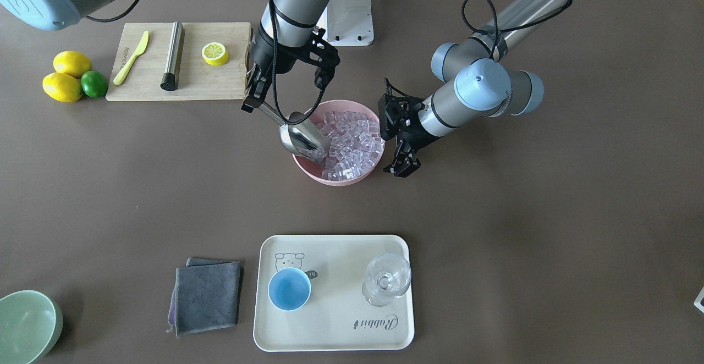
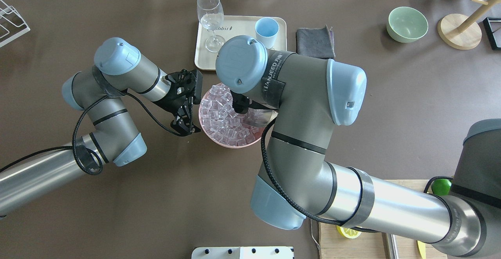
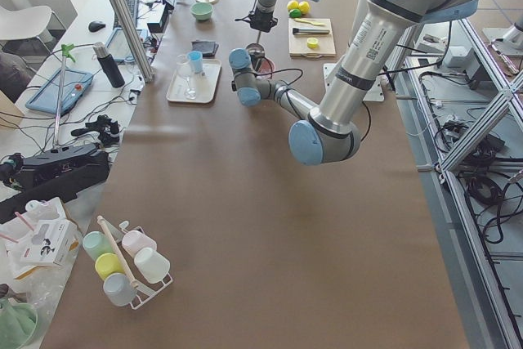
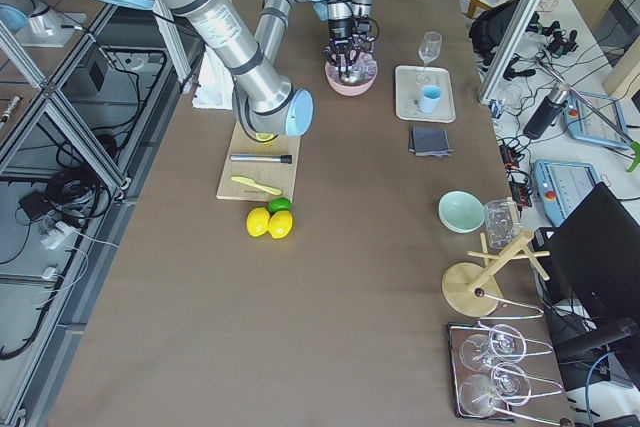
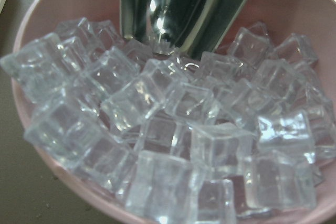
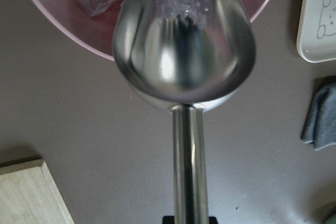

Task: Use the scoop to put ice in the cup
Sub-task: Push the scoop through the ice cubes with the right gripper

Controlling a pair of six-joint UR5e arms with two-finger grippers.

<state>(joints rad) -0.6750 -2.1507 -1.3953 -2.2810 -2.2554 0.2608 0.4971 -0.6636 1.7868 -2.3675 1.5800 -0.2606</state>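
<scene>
- The right gripper (image 1: 254, 99) is clamped on the thin rod handle of the shiny silver metal scoop (image 1: 302, 136). The scoop's deep trough tilts down over the rim of the round pink bowl (image 1: 330, 180), with its lip among the ice (image 1: 352, 138), a heap of small clear cubes. The right wrist view shows some cubes in the trough.
- A hard push into the heap could slide the bowl across the table or tip cubes over the far rim, since the pile sits high.
- The thin rod could twist in the grip under load, rolling the trough and shedding its cubes.
- The left gripper (image 1: 404, 165) sits just beside the bowl, opposite the scoop. Its fingers are apart. If it is not bracing the bowl, a slide is more likely.
- Bare brown table lies between the bowl and the cream rectangular tray (image 1: 335, 331), well apart, so nothing blocks the carry. Glassy cubes may still slip off a tilted trough on the way.
- The small light-blue cup (image 1: 289, 290) stands empty on the tray. The scoop's mouth looks about as wide as the cup, so a fast pour would scatter cubes.
- The clear stemmed glass (image 1: 386, 279) shares the tray and could topple if an arm swings wide.
- A folded grey cloth (image 1: 208, 297) lies beside the tray.
- A pale green bowl (image 1: 25, 325) sits farther off at the table corner, out of the way.
</scene>
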